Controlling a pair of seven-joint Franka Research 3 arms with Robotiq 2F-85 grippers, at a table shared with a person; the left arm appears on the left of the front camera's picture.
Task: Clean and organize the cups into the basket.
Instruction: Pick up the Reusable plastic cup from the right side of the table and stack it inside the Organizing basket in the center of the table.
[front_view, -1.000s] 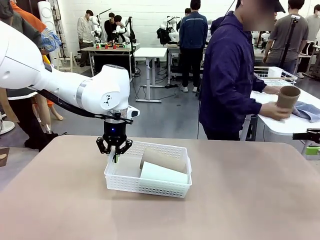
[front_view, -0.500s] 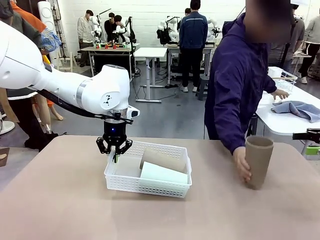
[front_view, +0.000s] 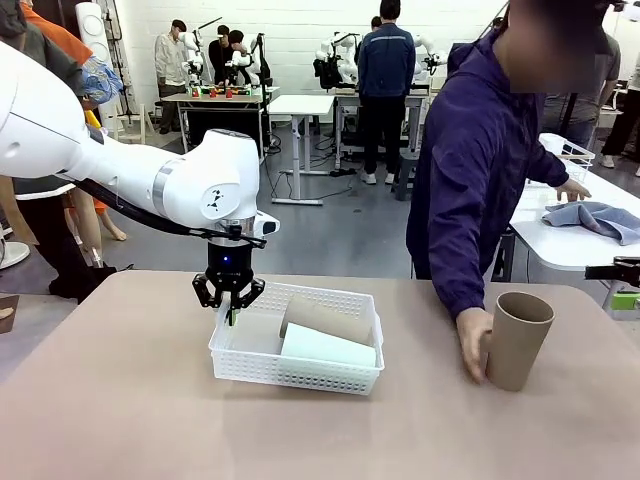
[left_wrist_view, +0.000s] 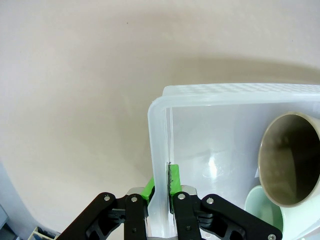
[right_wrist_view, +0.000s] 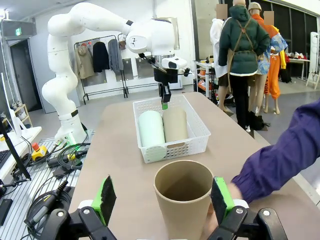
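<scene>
left gripper (front_view: 229, 298) jaws clamped on the left end wall of the basket (front_view: 300, 372), which sits mid-table with the mint cup (front_view: 325, 348) and a tan cup (front_view: 322, 318) lying side by side inside; it should hold firm so the basket can't skid. right gripper (right_wrist_view: 164, 196) jaws wide apart, facing the upright third cup (right_wrist_view: 182, 200), which the person's hand (front_view: 470, 342) steadies right of the basket. judgement: wait until the hand clears, close squarely on mid-body, then lay it in the bare strip by the clamped wall.
</scene>
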